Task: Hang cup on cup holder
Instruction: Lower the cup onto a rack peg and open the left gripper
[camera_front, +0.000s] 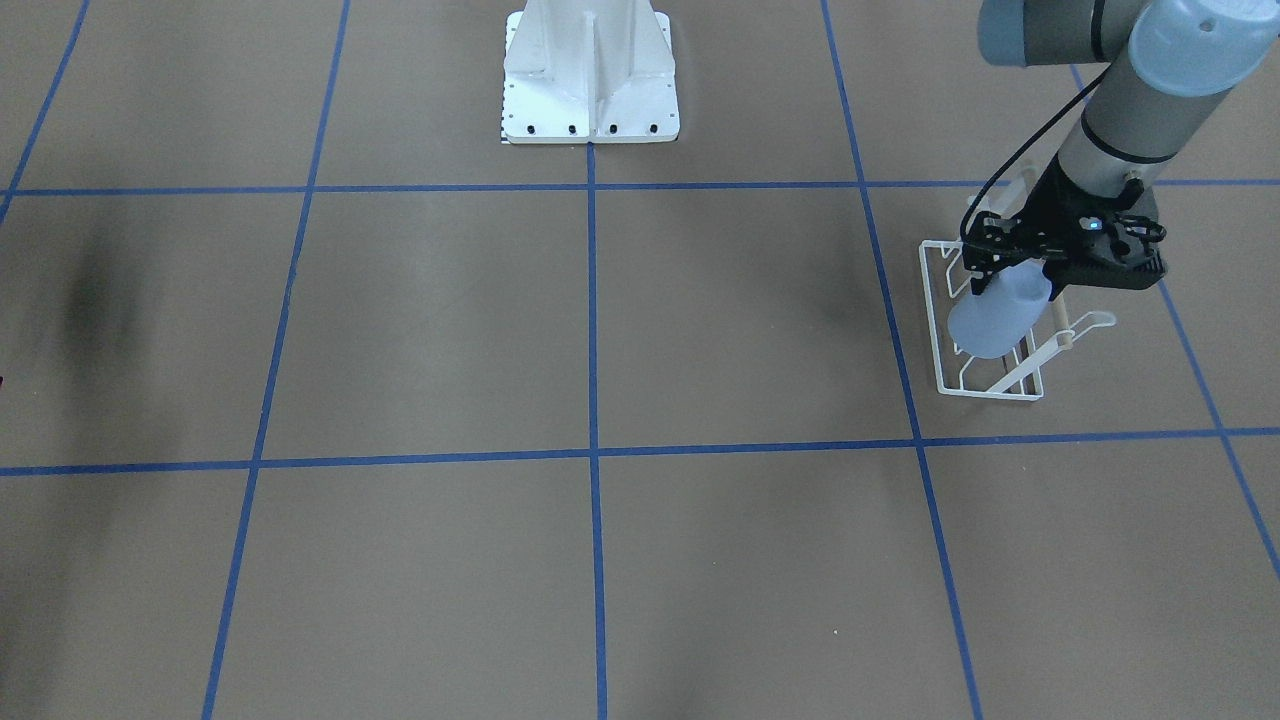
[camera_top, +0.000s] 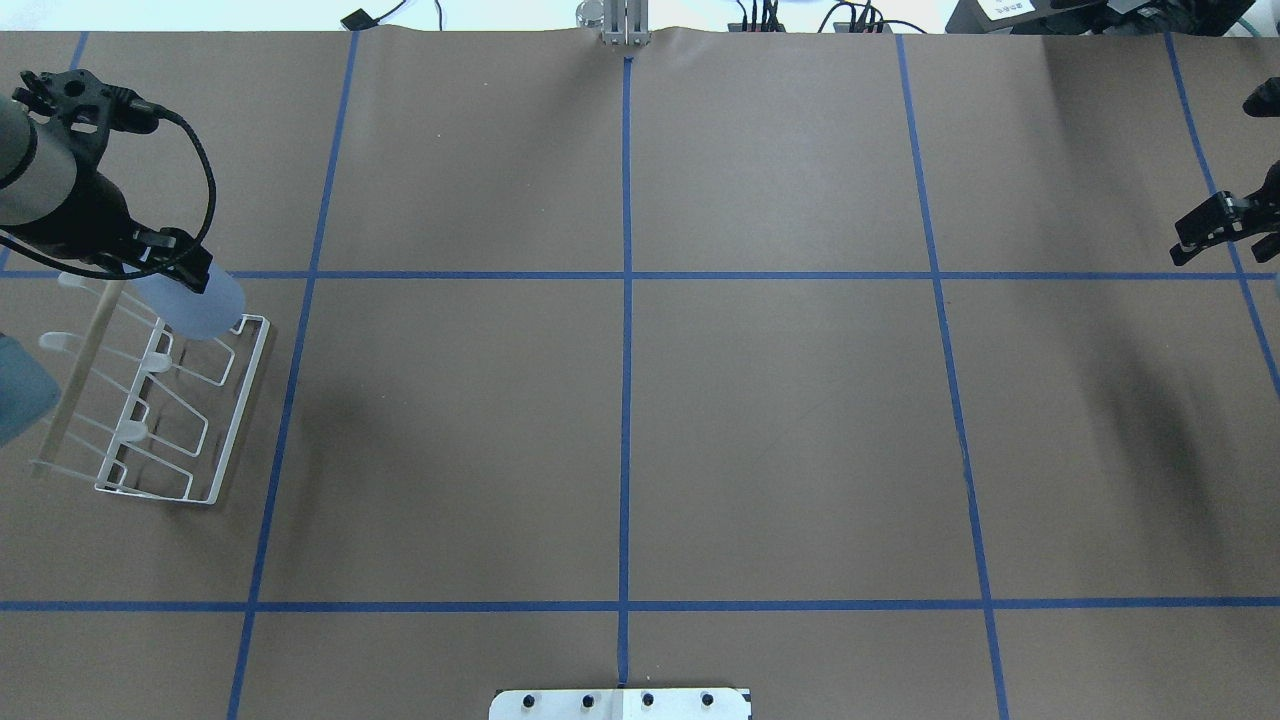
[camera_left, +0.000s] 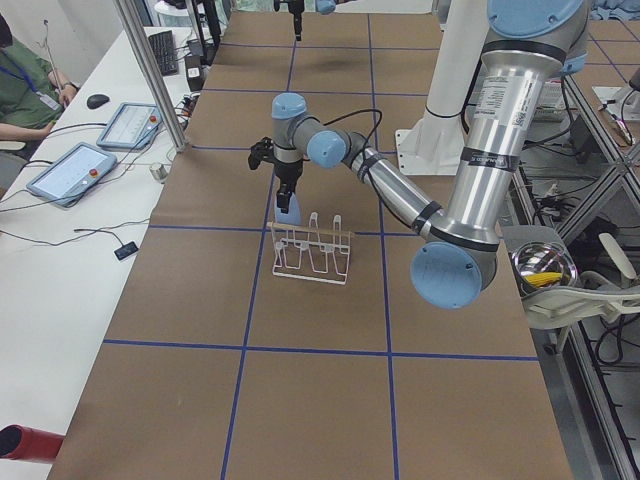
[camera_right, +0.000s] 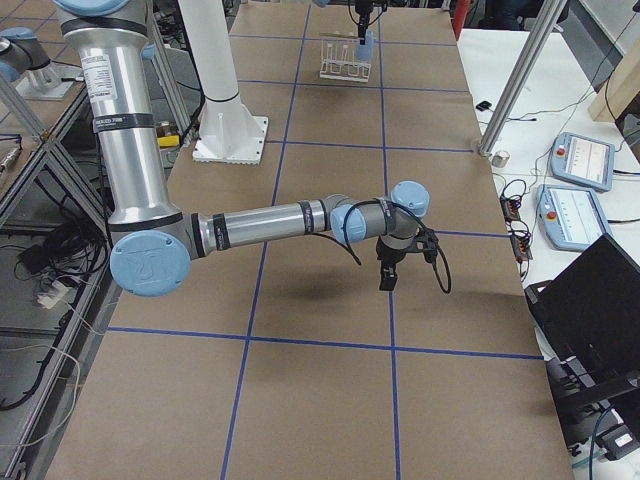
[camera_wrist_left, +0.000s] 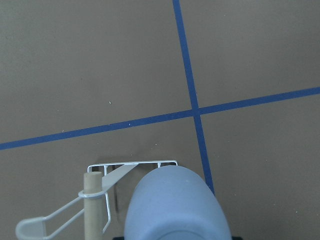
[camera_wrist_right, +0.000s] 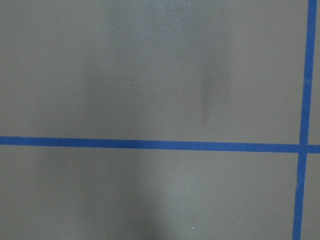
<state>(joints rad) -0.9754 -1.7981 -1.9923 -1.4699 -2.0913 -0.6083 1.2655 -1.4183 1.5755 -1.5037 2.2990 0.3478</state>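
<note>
Well, my left gripper (camera_front: 1012, 282) was letting go of the blue cup (camera_front: 990, 325) over the cup holder (camera_front: 1025, 372) by the left edge of the surface (camera_front: 700, 330).

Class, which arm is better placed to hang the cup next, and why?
Left: its gripper is letting go of the cup right over the rack; the right gripper is far across the table.

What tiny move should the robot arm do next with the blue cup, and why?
Probably finish letting go of the blue cup at the cup holder. The left gripper is opening its jaws to release the cup, which hangs tilted over the holder's end farthest from the robot. I cannot tell whether it is seated yet.
</note>
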